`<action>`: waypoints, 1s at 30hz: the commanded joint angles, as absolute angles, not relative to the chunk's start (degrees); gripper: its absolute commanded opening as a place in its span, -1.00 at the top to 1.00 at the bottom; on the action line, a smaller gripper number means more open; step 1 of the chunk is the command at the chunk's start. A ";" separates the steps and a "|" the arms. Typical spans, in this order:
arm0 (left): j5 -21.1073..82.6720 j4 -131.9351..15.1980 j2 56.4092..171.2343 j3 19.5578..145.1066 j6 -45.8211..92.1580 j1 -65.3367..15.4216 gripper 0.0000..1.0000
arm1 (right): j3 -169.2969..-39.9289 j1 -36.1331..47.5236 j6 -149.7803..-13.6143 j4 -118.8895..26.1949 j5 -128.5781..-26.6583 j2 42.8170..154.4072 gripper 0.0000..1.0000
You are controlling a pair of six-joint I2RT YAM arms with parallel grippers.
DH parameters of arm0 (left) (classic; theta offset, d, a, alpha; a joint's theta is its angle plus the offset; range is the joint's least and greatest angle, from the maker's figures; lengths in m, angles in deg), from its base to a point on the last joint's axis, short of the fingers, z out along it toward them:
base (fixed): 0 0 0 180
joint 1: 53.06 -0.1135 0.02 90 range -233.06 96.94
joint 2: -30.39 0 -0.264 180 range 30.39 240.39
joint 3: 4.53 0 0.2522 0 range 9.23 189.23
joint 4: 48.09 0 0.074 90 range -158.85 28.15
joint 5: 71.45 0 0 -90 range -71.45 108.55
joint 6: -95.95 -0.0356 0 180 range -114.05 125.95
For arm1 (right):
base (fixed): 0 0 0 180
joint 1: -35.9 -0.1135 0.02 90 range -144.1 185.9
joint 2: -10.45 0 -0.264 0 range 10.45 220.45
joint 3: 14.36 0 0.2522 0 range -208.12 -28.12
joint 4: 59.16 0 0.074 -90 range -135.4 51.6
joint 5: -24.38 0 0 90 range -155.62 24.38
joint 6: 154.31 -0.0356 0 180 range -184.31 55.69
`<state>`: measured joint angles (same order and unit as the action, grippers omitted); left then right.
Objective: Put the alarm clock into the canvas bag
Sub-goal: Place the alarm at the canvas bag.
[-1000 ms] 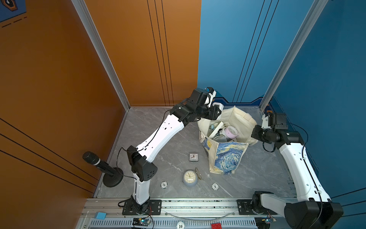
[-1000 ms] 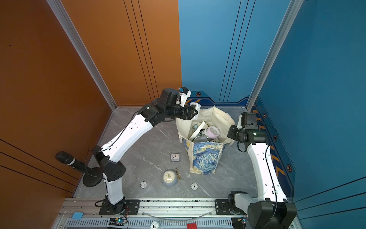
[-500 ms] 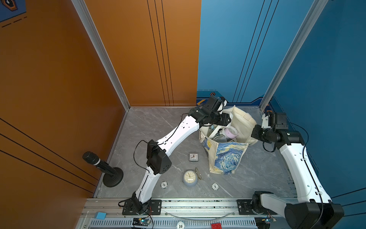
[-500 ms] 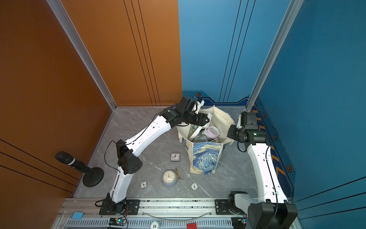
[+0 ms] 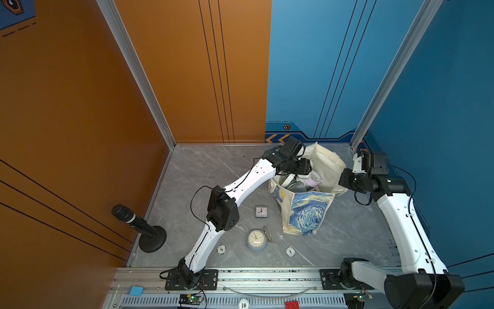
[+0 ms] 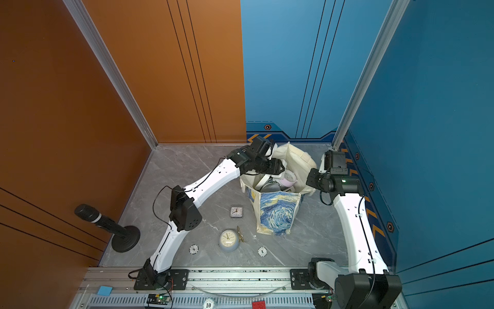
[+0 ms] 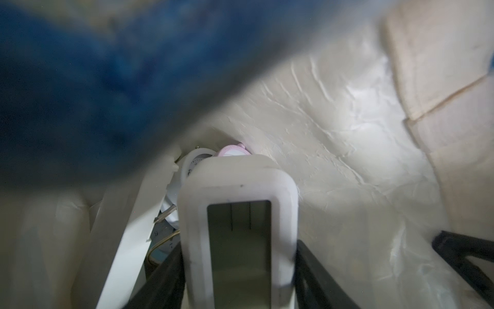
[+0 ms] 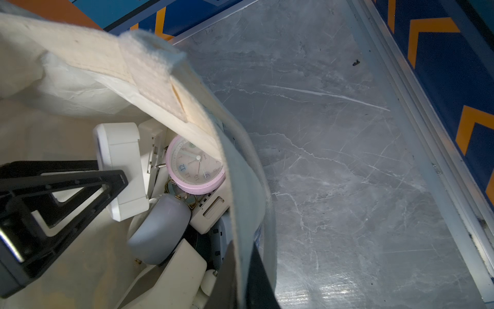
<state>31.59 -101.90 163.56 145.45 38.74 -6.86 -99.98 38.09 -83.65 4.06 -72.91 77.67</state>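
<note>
**Clock at the bag mouth, release pending**

Well apart from the left end effector [image 5: 304, 172], out toward the orange wall, a microphone [image 5: 136, 222] stands on its base and plays no part in the task. Back toward that arm's base, a small square clock [image 5: 261, 211] and a round pale clock [image 5: 256, 240] lie on the surface [image 5: 213, 171].

The left end effector is inside the mouth of the canvas bag [image 5: 304, 214]. It is pinching a white digital alarm clock [image 7: 238, 187] by its two long sides.

Step in hand, by my judgement: lowering for deposit. The next move calls for spreading the end effector so the clock settles on the heap just beyond it, beside a pink round clock [image 8: 196, 163] and a grey rounded clock [image 8: 160, 227]. The arm can then lift clear of the rim.

The right end effector [image 5: 343, 178] is pressed together on the bag's opposite rim, apparently holding it open.

Not determinable:
- Whether the held clock touches the heap.
- The right fingertips, which are buried in canvas.
- The bag's floor.

Blurred print blocks much of the left wrist view.
</note>
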 commanded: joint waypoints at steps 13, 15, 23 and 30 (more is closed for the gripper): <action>34.19 -101.93 163.18 145.76 40.72 -7.53 -0.55 | -101.42 37.26 -82.82 4.90 -72.04 76.89 0.80; 33.93 -101.86 161.90 145.51 40.34 -7.53 -0.56 | -101.33 37.30 -82.78 4.87 -71.96 76.89 0.80; 33.52 -101.86 156.31 144.04 38.72 -7.82 -0.56 | -101.25 37.22 -82.85 4.86 -71.95 77.02 0.80; 32.62 -101.92 149.61 140.32 37.00 -8.45 -0.56 | -101.20 37.13 -82.82 4.86 -71.86 77.10 0.80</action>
<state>32.95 -101.53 153.50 142.04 38.90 -7.69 -99.98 37.70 -83.65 4.06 -72.89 77.67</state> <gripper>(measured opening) 0.779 0.100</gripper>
